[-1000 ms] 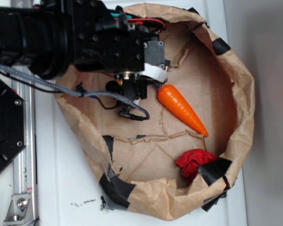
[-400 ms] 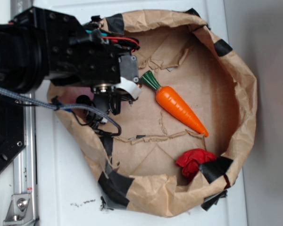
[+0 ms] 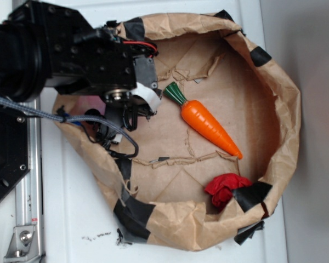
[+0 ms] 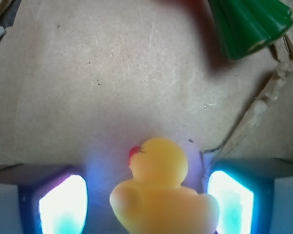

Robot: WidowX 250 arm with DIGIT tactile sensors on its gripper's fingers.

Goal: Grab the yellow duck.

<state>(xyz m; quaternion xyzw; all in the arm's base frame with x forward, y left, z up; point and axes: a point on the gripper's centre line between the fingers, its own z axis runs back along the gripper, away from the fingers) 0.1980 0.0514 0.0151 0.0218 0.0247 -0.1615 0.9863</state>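
The gripper (image 4: 146, 204) hangs with its jaws spread wide, one glowing finger (image 4: 63, 204) on each side of the yellow duck (image 4: 158, 195), with a gap only on the left. The duck sits upright on the brown paper (image 4: 112, 87) directly between them, beak toward the left finger, so closing should catch its body.

Smooth, matt rubber is seen on the duck (image 4: 158, 195), crumpled brown paper on the bag (image 3: 279, 98), glossy plastic on the carrot (image 3: 208, 125).
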